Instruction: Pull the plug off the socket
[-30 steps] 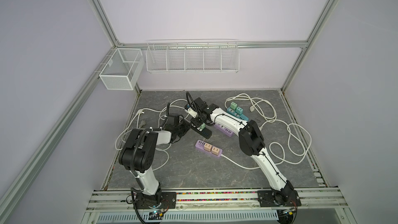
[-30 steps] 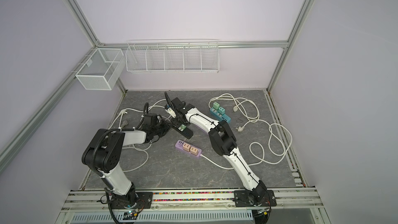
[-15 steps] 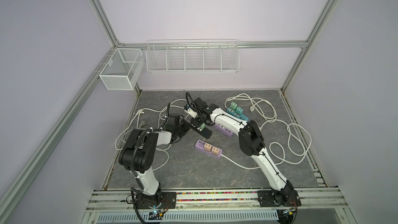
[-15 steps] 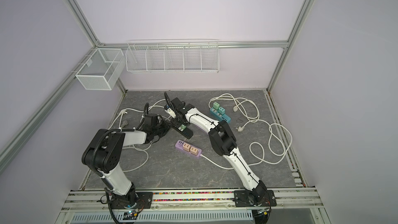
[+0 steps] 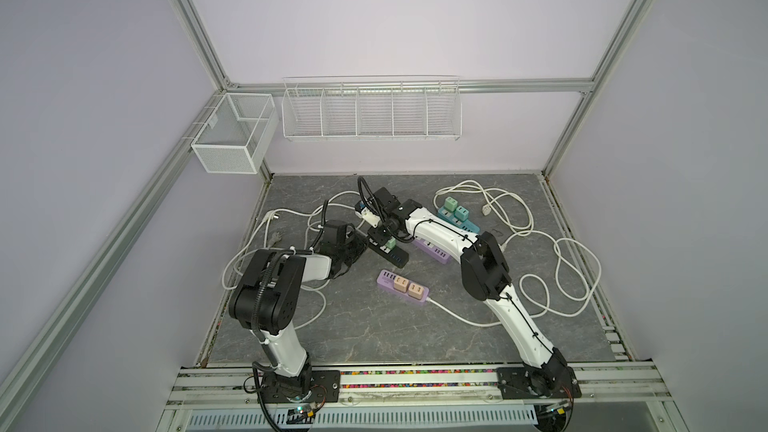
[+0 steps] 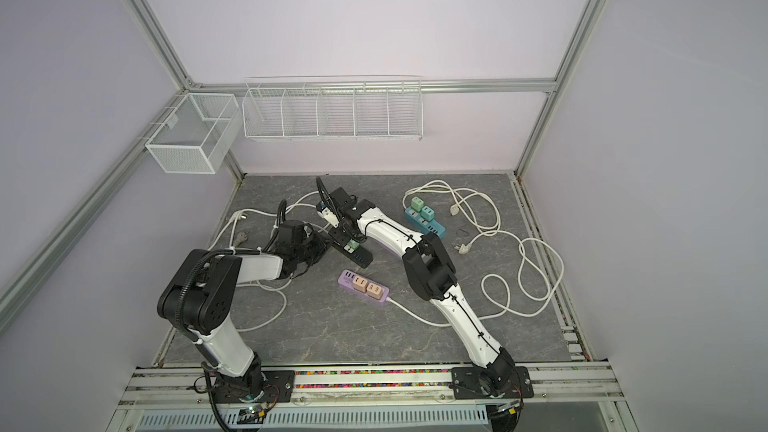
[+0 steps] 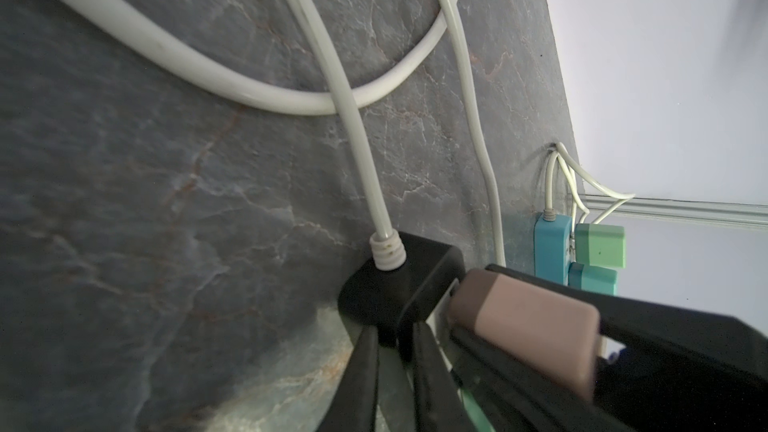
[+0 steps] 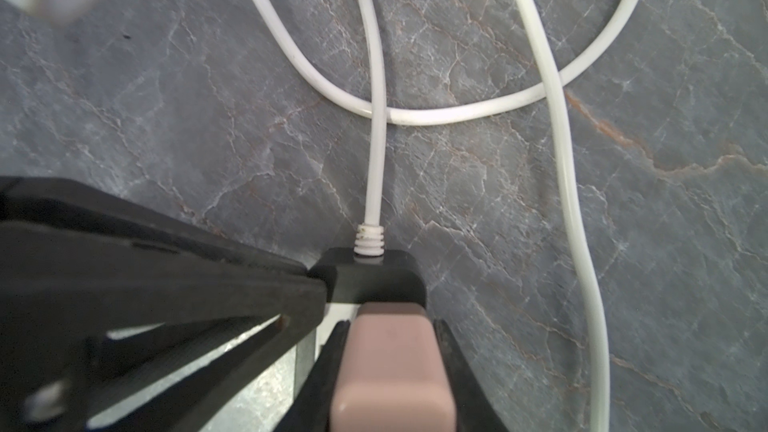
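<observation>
The socket is a black power strip [image 5: 388,252] lying mid-table, with a white cable at its end [image 7: 384,243]. A pinkish-beige plug [image 8: 390,367] stands on the strip's white face near that end. My right gripper [image 8: 390,324] is shut on this plug, with one black finger [image 8: 457,376] on each side of it. My left gripper [image 7: 395,342] is shut on the strip's cable end [image 7: 399,284] and holds it against the table. In both top views the two grippers [image 5: 357,245] [image 6: 343,228] meet over the strip. A green plug [image 5: 390,244] sits further along it.
A purple strip [image 5: 402,288] with two beige plugs lies in front of the black one. Another purple strip [image 5: 434,250] lies under my right arm, and a teal strip [image 5: 457,218] with green plugs lies behind it. White cables [image 5: 536,251] loop across the table. Wire baskets [image 5: 370,108] hang on the back wall.
The right jaws have closed the last bit onto the pinkish plug. Both arms otherwise keep their places at the black strip.
</observation>
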Controlling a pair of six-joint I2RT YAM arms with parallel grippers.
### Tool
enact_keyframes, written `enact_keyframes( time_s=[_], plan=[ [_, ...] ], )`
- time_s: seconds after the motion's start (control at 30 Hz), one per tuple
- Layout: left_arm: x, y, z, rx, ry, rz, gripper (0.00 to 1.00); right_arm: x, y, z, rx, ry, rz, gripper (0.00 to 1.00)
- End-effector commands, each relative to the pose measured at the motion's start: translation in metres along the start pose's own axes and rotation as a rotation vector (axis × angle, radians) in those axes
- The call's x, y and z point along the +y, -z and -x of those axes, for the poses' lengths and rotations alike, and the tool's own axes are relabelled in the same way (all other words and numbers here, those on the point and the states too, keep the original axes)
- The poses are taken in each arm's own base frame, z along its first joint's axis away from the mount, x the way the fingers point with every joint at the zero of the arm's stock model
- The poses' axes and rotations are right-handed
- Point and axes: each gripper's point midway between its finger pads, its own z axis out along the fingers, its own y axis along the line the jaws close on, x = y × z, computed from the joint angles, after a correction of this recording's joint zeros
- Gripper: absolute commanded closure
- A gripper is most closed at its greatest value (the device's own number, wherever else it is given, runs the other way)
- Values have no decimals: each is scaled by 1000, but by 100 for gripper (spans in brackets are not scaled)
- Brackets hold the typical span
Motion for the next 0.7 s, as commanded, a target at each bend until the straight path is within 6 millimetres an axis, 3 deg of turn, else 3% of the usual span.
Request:
enact_keyframes(
  time_s=[0.0,0.27,0.47,0.67],
  plan=[
    [66,1,-31,76,62,221,84,-6,27,22,-62,22,-10,74],
    [67,-1,-30,72,66,226,84,11,26,23,-59,38,23,75],
    [69,1,-32,75,64,233,85,-8,34,31,-88,18,-21,76],
    [70,1,-32,74,64,238,85,12,32,29,-72,33,19,78]
  ],
)
